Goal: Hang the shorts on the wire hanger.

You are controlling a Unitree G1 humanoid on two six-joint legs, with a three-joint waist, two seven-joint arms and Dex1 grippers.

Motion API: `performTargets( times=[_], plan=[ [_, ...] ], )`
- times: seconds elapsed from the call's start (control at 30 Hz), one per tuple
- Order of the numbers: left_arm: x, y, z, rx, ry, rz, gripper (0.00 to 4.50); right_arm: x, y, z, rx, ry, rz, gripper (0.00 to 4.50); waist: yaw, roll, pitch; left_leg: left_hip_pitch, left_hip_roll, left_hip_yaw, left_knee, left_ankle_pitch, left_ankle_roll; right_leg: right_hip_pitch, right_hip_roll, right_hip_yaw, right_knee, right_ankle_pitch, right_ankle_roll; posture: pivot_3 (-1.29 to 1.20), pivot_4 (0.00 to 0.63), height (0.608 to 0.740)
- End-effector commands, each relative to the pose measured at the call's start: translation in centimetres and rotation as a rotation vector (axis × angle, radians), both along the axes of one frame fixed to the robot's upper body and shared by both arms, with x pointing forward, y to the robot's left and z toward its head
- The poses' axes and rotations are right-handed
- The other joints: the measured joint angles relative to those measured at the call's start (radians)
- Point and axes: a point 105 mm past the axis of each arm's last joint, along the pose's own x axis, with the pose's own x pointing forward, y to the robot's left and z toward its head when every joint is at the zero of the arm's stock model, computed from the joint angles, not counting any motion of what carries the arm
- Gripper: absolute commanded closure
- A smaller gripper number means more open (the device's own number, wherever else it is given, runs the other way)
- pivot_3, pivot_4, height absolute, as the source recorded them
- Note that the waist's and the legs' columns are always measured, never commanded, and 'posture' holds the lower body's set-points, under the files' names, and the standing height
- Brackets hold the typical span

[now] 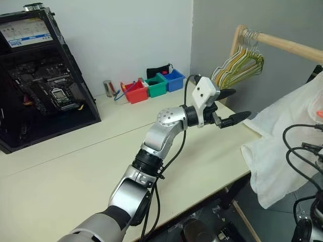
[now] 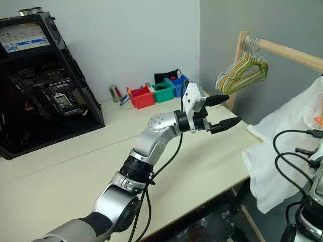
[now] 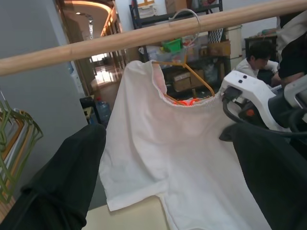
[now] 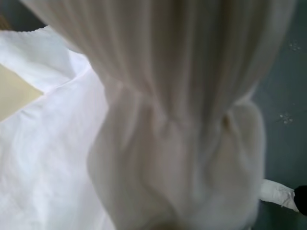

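Note:
The white shorts (image 1: 282,136) hang beyond the table's right end, with their lower edge draped over the table corner. In the left wrist view their waistband (image 3: 192,101) sits over the wire hanger (image 3: 199,79). Its silvery hook (image 3: 189,19) is over the wooden rail (image 3: 96,45). My left gripper (image 1: 236,105) is open above the table's right edge, pointing at the shorts and a little short of them. My right arm (image 1: 307,231) reaches in from the right in front of the fabric. In the right wrist view, bunched shorts fabric (image 4: 168,143) gathers tightly over the right gripper's fingers and hides them.
A bunch of yellow, green and white hangers (image 1: 239,65) hangs at the rail's far end (image 1: 282,45). On the cream table (image 1: 75,166) are an open computer case (image 1: 40,80), a metal can (image 1: 108,88) and red, green and blue bins (image 1: 151,85). A person (image 3: 261,55) sits beyond the rail.

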Motion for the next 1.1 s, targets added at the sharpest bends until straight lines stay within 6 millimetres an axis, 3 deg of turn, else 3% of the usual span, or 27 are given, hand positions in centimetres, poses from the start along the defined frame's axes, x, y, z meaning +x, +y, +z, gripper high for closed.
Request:
performTargets(
  times=[0.03,0.27,0.5,0.7,0.93,1.1],
  plan=[
    [-0.5,0.5,1.4,-0.030,-0.042,0.003,0.03,-0.1,-1.9,1.8,0.031,-0.054,-0.093,4.50,0.000,0.000,0.000,0.000,0.000,0.001,0.000,0.000,0.000,0.000,0.000,0.001,0.000,0.000,0.000,-0.50,0.000,0.740],
    [-0.2,0.7,1.3,-0.021,-0.045,0.020,0.03,0.2,-2.9,1.8,0.109,-0.072,-0.142,4.50,0.013,0.001,-0.001,0.001,-0.006,0.005,0.001,-0.001,0.002,0.001,-0.006,0.004,0.001,-0.002,0.004,-0.50,0.000,0.740],
    [0.0,0.9,1.1,-0.005,-0.056,0.030,0.03,0.9,-1.8,-0.2,0.240,-0.103,-0.155,4.50,0.015,0.001,-0.001,0.002,-0.010,0.004,0.002,-0.002,0.004,0.004,-0.011,0.004,0.000,-0.003,0.007,-0.49,0.000,0.740],
    [0.1,1.1,0.9,0.002,-0.061,0.038,0.03,1.1,-1.1,-0.6,0.262,-0.118,-0.149,4.50,0.017,0.001,-0.001,0.004,-0.011,0.004,0.002,-0.002,0.004,0.006,-0.012,0.003,0.000,-0.004,0.008,-0.48,0.000,0.740],
    [0.2,1.3,0.9,0.003,-0.067,0.045,0.00,0.5,-1.9,0.6,0.161,-0.094,-0.159,2.76,0.017,0.001,0.000,0.011,-0.012,0.004,0.001,-0.003,0.006,0.013,-0.013,0.003,-0.002,-0.005,0.010,-0.47,0.000,0.740],
    [0.6,1.9,0.9,0.009,-0.072,0.063,0.00,-1.0,-2.7,3.0,-0.097,-0.023,-0.184,1.71,0.017,0.001,0.000,0.013,-0.012,0.004,0.001,-0.004,0.006,0.016,-0.013,0.003,-0.004,-0.006,0.011,-0.47,0.000,0.740]
  ],
)
